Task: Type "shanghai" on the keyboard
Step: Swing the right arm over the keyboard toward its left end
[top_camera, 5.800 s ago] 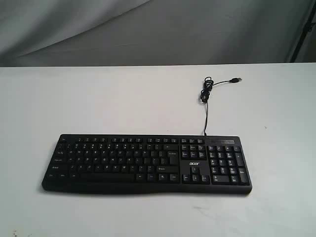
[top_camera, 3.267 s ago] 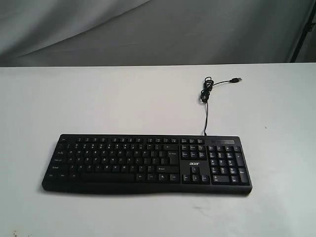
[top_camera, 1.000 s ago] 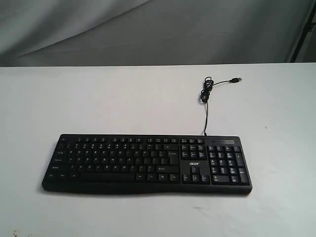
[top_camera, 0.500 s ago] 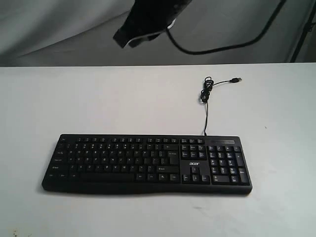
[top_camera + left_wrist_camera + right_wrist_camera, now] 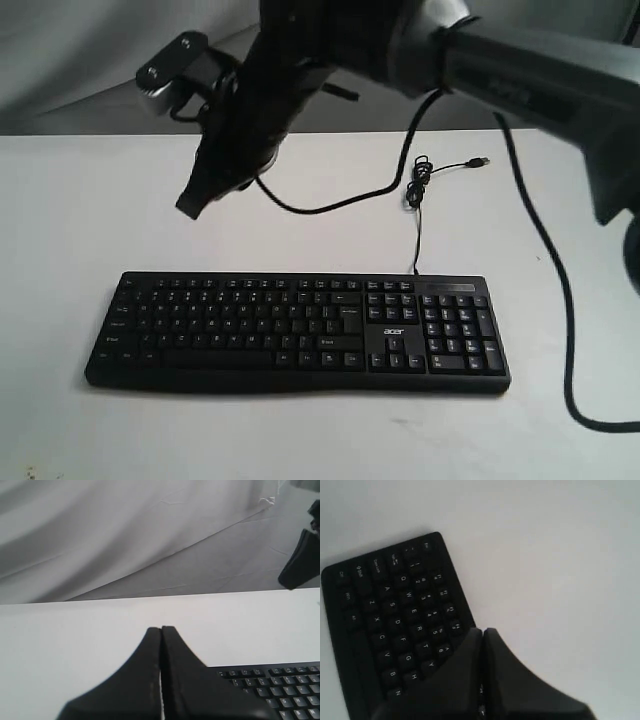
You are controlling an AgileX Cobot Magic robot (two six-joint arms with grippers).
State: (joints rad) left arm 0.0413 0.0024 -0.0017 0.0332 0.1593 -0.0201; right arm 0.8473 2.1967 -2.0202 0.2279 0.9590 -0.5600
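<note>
The black keyboard (image 5: 300, 330) lies flat on the white table (image 5: 90, 200), its cable (image 5: 416, 215) running back to a loose coil. My right gripper (image 5: 188, 207) reaches across from the right and hangs shut in the air above the table behind the keyboard's left half, touching nothing. In the right wrist view its shut tips (image 5: 482, 630) sit over the keyboard's (image 5: 390, 620) back edge near the number row. My left gripper (image 5: 161, 628) is shut and empty, with the keyboard's (image 5: 280, 685) corner beside it; the exterior view does not show it.
The cable's USB plug (image 5: 480, 160) lies unplugged at the back right. A thick black arm cable (image 5: 545, 260) drapes down onto the table at the right. A grey cloth backdrop (image 5: 80, 60) hangs behind the table. The right gripper (image 5: 300, 560) shows in the left wrist view.
The right arm has swung down from the top of the exterior view, its tip now lower and further left, behind the keyboard. The keyboard has not moved.
</note>
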